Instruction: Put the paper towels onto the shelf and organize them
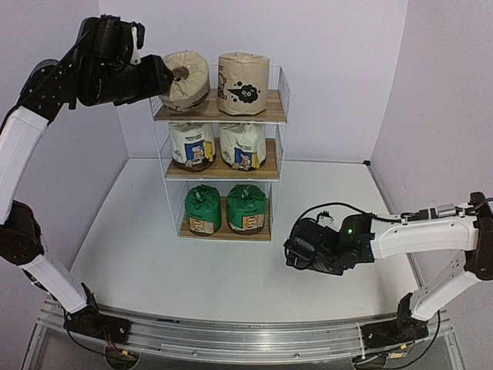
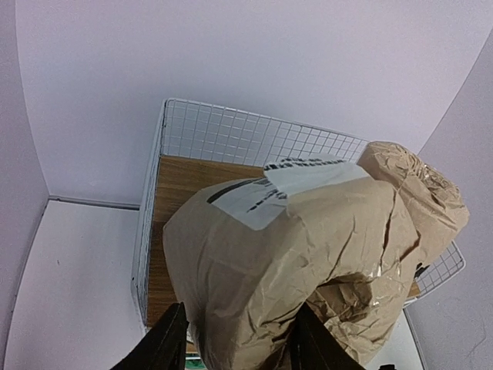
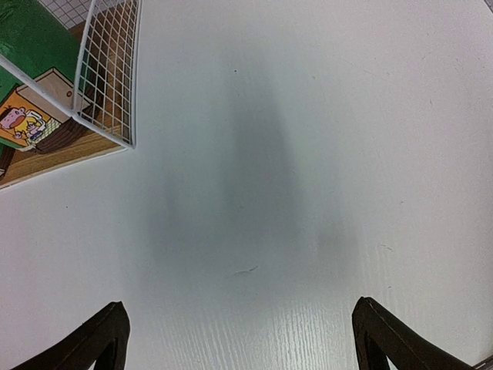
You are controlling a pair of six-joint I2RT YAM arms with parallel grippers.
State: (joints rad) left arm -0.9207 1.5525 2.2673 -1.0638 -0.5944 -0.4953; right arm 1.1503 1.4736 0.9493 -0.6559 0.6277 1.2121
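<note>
The shelf (image 1: 219, 116) holds six paper towels. Two green rolls (image 1: 203, 208) sit on the bottom tier and two white ones (image 1: 192, 145) on the middle tier. On the top tier a tan roll (image 1: 243, 83) stands upright at the right. The other tan roll (image 1: 187, 77) leans tilted at the left, its core hole facing my left gripper (image 1: 166, 77). In the left wrist view this tan roll (image 2: 308, 247) rests on the top board (image 2: 173, 200). My left gripper (image 2: 239, 339) grips the wall of its near end, the left finger on the wrap, the right in the core hole. My right gripper (image 1: 293, 250) hangs open and empty.
The right gripper (image 3: 240, 335) hovers low over the white table, right of the shelf's mesh corner (image 3: 108, 69), where a green roll (image 3: 23, 38) shows. Lilac walls close in behind and beside the shelf. The left arm reaches high along the left wall.
</note>
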